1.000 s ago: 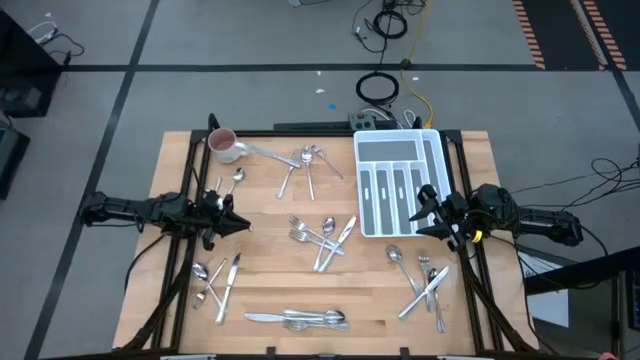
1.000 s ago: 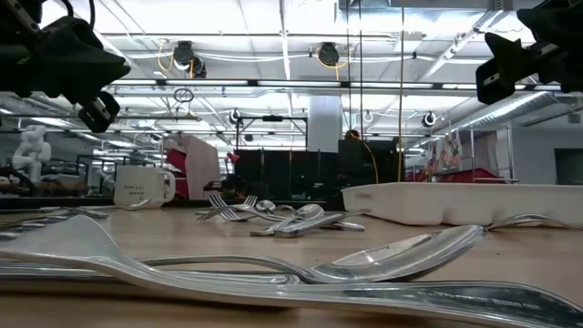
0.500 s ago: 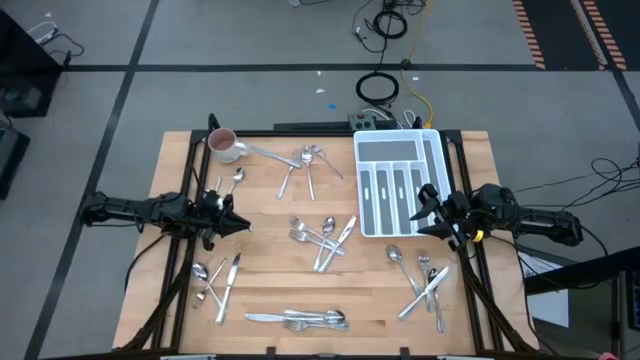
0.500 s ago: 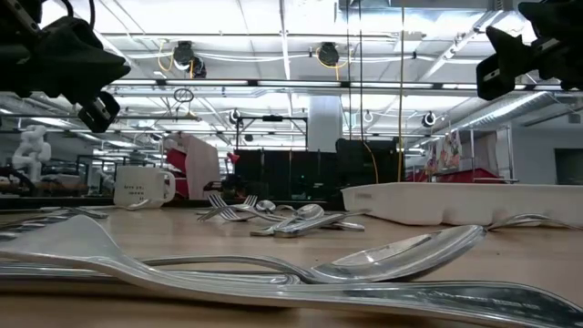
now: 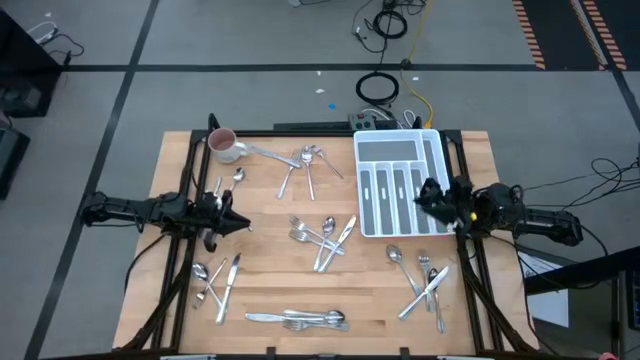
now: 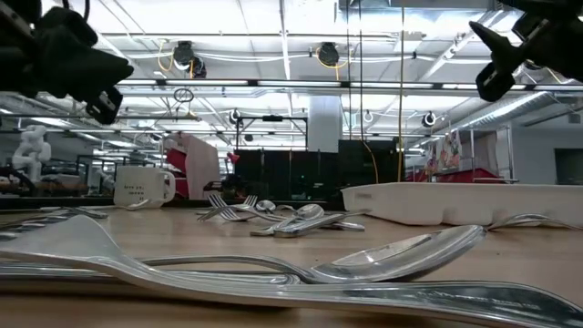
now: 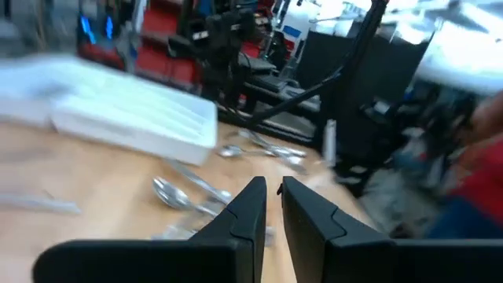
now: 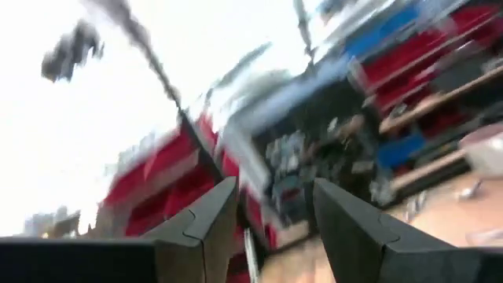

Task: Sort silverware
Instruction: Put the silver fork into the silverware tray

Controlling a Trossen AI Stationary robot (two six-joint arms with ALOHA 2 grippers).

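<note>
Shiny silverware lies flat in loose piles (image 5: 302, 160) on the wooden table: by the mug, at the centre (image 5: 322, 235), at the near left (image 5: 215, 280), along the near edge (image 5: 300, 318) and at the near right (image 5: 425, 280). In the low view a big spoon (image 6: 401, 255) fills the foreground. My left gripper (image 5: 238, 223) hovers over bare wood left of the centre pile, shut on nothing (image 7: 273, 196). My right gripper (image 5: 420, 195) hangs above the right part of the white compartment tray (image 5: 398, 150), open and empty (image 8: 275, 212).
A pink-and-white mug (image 5: 222, 145) stands at the far left corner, and shows in the low view (image 6: 141, 187). The tray shows in the low view (image 6: 455, 202) and the left wrist view (image 7: 134, 118). Bare wood lies between the piles. Cables lie on the floor beyond the far edge.
My right gripper has moved from the tray's near right corner toward the far edge and a little left, over the tray, staying open high above it. My left gripper has tipped slightly in place. No silverware has moved.
</note>
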